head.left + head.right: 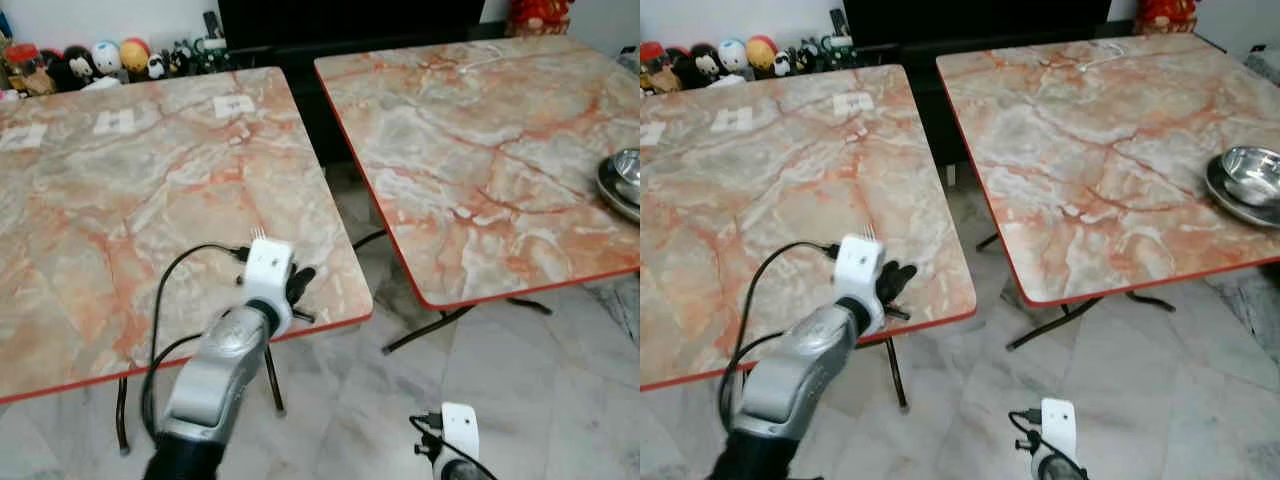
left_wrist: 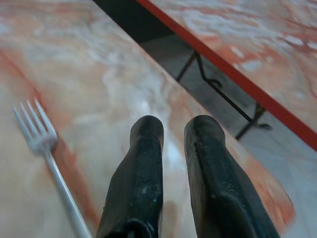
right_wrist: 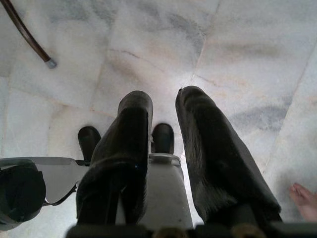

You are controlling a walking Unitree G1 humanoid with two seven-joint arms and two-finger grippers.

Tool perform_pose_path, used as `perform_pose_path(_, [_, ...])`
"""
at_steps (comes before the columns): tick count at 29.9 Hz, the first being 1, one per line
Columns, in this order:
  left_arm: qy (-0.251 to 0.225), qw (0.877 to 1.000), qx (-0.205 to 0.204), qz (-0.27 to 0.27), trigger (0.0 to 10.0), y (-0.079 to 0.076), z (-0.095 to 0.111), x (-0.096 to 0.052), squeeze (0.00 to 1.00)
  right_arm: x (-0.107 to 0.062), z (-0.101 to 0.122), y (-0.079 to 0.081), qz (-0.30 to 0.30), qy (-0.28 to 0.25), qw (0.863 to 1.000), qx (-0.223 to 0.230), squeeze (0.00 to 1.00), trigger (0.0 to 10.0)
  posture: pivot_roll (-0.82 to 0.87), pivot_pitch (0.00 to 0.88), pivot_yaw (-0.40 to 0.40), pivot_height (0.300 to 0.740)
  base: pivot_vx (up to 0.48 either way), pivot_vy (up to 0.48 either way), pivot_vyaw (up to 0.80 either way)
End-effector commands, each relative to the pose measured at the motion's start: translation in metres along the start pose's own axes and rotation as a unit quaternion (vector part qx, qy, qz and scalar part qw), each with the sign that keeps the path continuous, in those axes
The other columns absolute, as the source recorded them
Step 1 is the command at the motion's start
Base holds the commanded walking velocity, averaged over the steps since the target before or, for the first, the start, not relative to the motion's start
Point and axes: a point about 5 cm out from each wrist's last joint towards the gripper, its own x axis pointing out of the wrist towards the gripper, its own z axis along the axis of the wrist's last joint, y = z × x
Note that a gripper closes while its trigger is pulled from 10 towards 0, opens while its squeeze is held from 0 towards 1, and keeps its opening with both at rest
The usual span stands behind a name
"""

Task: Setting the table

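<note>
I see 2 tables, the left table (image 1: 120, 220) and right table (image 1: 480, 160), both veined in pink, orange and grey marble with red edging; my silver left arm (image 1: 215, 375) ends in black fingers (image 2: 138, 173) beside a silver fork (image 2: 42, 144), a shiny steel bowl (image 1: 1252, 172), and the floor (image 3: 237, 59) is pale grey marble

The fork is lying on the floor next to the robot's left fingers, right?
Not quite. The fork lies on the marble table, not the floor, beside the left gripper. The left wrist view shows it resting flat on the tabletop.
</note>
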Motion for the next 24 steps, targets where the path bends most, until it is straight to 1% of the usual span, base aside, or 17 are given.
perform_pose_path(1, [0.012,0.999,0.002,0.031,10.0,0.009,-0.009,0.001,0.00,-0.001,-0.004,0.000,-0.003,0.007,1.000,0.006,0.00,10.0,0.05,0.118,0.037,0.740,0.000,-0.352,0.00])
perform_pose_path(2, [0.010,0.999,0.002,0.040,10.0,0.012,-0.009,0.000,0.00,-0.001,-0.004,0.000,-0.004,0.007,1.000,0.007,0.00,10.0,0.05,0.119,0.037,0.740,0.000,-0.480,0.00])
perform_pose_path(3, [0.007,0.999,0.013,0.050,10.0,0.016,-0.009,-0.001,0.00,-0.001,-0.004,0.000,-0.005,0.007,1.000,0.009,0.00,10.0,0.05,0.120,0.038,0.740,0.000,-0.480,0.00])
perform_pose_path(5, [0.004,0.998,0.018,0.055,10.0,0.017,-0.009,-0.002,0.00,-0.001,-0.004,0.000,-0.006,0.007,1.000,0.009,0.00,10.0,0.05,0.119,0.038,0.740,0.000,-0.480,0.00])
perform_pose_path(8, [-0.001,0.997,0.032,0.073,10.0,0.025,-0.009,-0.005,0.00,-0.001,-0.004,0.000,-0.006,0.008,1.000,0.009,0.00,10.0,0.05,0.121,0.037,0.740,0.000,-0.480,0.00])
perform_pose_path(10, [-0.001,0.996,0.034,0.076,10.0,0.026,-0.009,-0.006,0.00,-0.001,-0.004,0.000,-0.006,0.008,1.000,0.009,0.00,10.0,0.05,0.121,0.037,0.740,0.000,-0.480,0.00])
perform_pose_path(11, [-0.002,0.996,0.026,0.084,10.0,0.029,-0.010,-0.007,0.00,-0.001,-0.005,0.000,-0.005,0.008,1.000,0.008,0.00,10.0,0.06,0.122,0.035,0.740,0.000,0.000,0.00])
perform_pose_path(13, [-0.006,0.996,0.027,0.090,10.0,0.032,-0.009,-0.007,0.00,-0.001,-0.005,0.000,-0.005,0.008,1.000,0.008,0.00,10.0,0.06,0.123,0.035,0.740,0.000,0.000,0.00])
perform_pose_path(15, [-0.010,0.996,0.027,0.082,10.0,0.032,-0.009,-0.007,0.00,-0.001,-0.005,0.000,-0.005,0.008,1.000,0.008,0.00,10.0,0.06,0.123,0.034,0.740,0.000,0.000,0.00])
perform_pose_path(16, [-0.014,0.996,0.038,0.082,10.0,0.034,-0.008,-0.007,0.00,-0.001,-0.005,0.000,-0.005,0.008,1.000,0.007,0.00,10.0,0.06,0.124,0.034,0.740,0.000,0.000,0.00])
perform_pose_path(19, [-0.006,0.994,0.038,0.102,10.0,0.040,-0.010,-0.008,0.00,-0.001,-0.004,0.000,-0.005,0.008,1.000,0.007,0.00,10.0,0.06,0.124,0.035,0.740,0.000,0.000,0.00])
perform_pose_path(20, [-0.002,0.993,0.033,0.117,10.0,0.046,-0.012,-0.008,0.00,-0.001,-0.004,0.000,-0.005,0.008,1.000,0.007,0.00,10.0,0.06,0.125,0.035,0.740,0.000,0.000,0.00])
perform_pose_path(21, [-0.002,0.993,0.033,0.117,10.0,0.046,-0.012,-0.008,0.00,-0.001,-0.004,0.000,-0.005,0.008,1.000,0.007,0.00,10.0,0.06,0.125,0.035,0.740,0.000,0.000,0.00])
perform_pose_path(22, [-0.002,0.991,0.019,0.132,10.0,0.051,-0.014,-0.007,0.00,-0.001,-0.004,0.000,-0.005,0.008,1.000,0.007,0.00,10.0,0.06,0.125,0.035,0.740,0.000,0.000,0.00])
perform_pose_path(24, [0.002,0.989,0.006,0.149,10.0,0.056,-0.017,-0.004,0.00,-0.001,-0.004,0.000,-0.005,0.008,1.000,0.006,0.00,10.0,0.06,0.125,0.033,0.740,0.000,0.000,0.00])
